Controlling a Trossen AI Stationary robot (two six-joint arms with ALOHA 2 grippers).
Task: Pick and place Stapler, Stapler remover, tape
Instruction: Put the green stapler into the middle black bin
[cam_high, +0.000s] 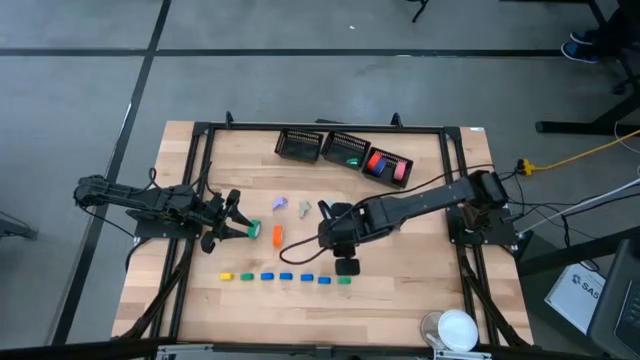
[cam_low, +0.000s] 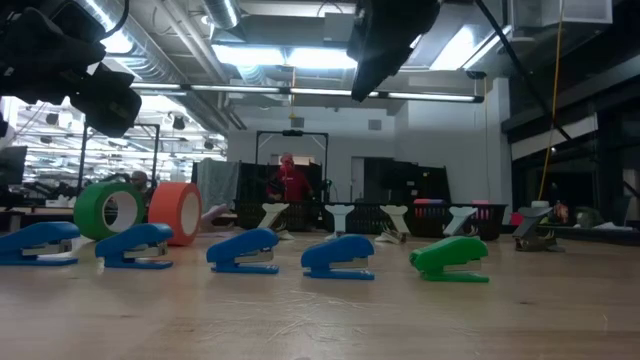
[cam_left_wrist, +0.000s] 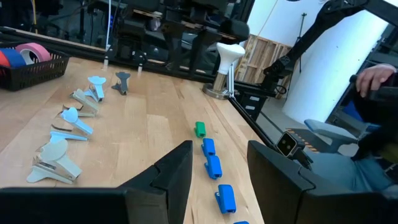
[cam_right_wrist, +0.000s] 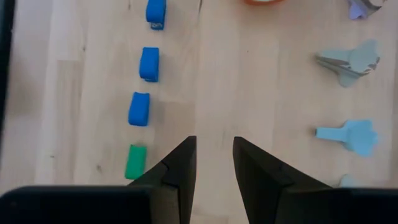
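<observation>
"SA" partly readable on box (cam_high: 583, 290).

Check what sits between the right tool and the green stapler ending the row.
Nothing; the right wrist view shows only bare wood between the right tool and that green stapler.

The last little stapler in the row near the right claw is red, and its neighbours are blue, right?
No. The last stapler is green, not red; its neighbours are blue. The right wrist view shows it near the right claw.
</observation>
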